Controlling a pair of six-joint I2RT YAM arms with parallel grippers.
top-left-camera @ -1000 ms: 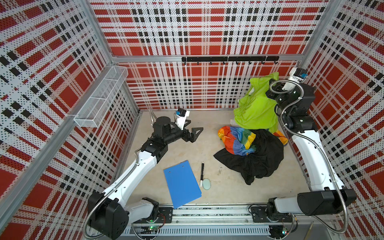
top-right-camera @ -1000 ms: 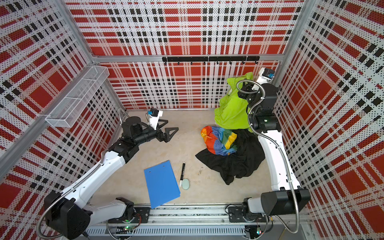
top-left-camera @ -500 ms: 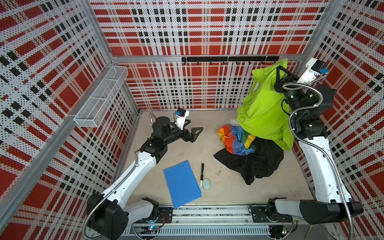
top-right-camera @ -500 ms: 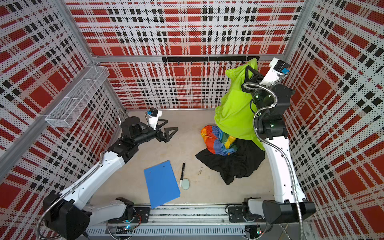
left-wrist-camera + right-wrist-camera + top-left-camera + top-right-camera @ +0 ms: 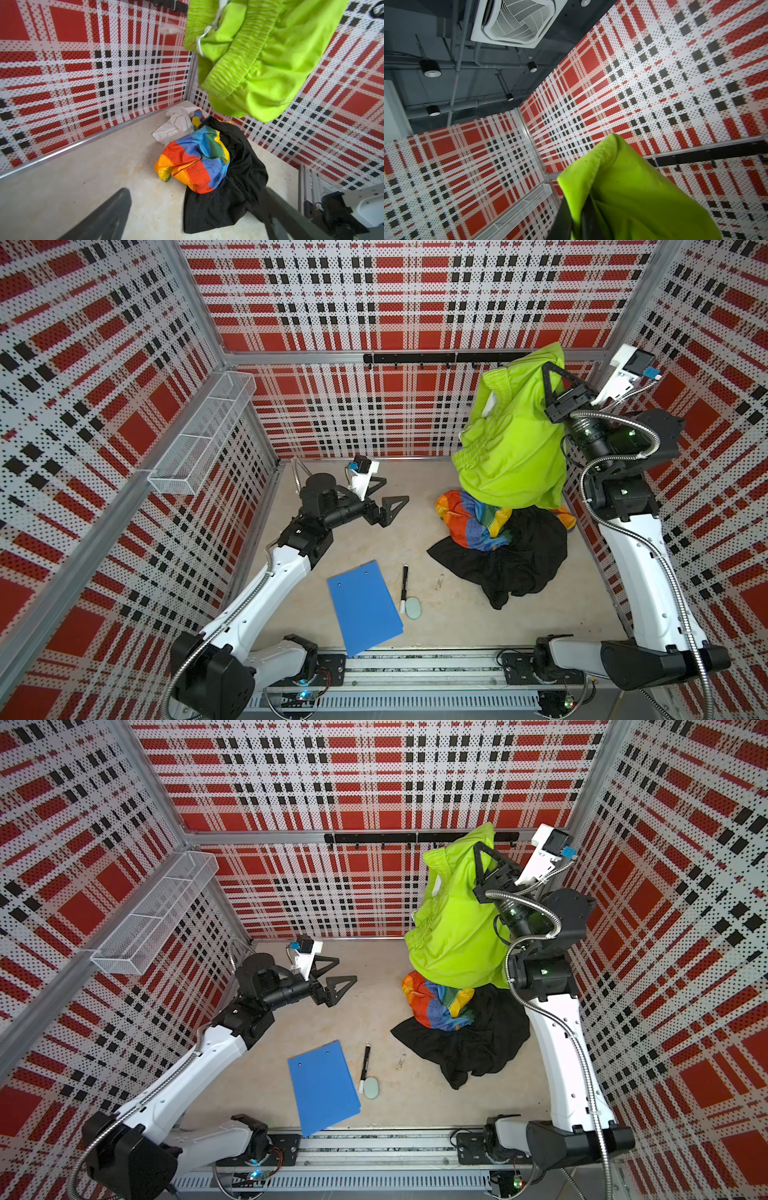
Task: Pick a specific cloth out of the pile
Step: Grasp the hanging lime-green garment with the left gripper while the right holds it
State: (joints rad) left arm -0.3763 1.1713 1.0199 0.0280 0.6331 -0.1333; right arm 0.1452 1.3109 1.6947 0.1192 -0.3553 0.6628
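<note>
Tips of right hand (image 5: 549, 366) within lime cloth (image 5: 511, 456) folds.

Lime-green cloth (image 5: 511, 456): thin, smooth fabric, ribbed waistband. Black garment (image 5: 523, 568): matt fabric. Blue clipboard (image 5: 365, 610): smooth plastic. Basket (image 5: 203, 431): white wire mesh.

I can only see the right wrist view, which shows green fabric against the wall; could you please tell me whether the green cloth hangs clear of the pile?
Observer: Yes; in the left wrist view the lime-green cloth hangs in the air, with wall showing between it and the pile.
Operator: Thank you. What lies in the pile?
Observer: A black garment, a rainbow cloth against it, and a white cloth beside them.
Operator: Is the left gripper free?
Observer: Yes, the left gripper is open and empty, over bare floor.
</note>
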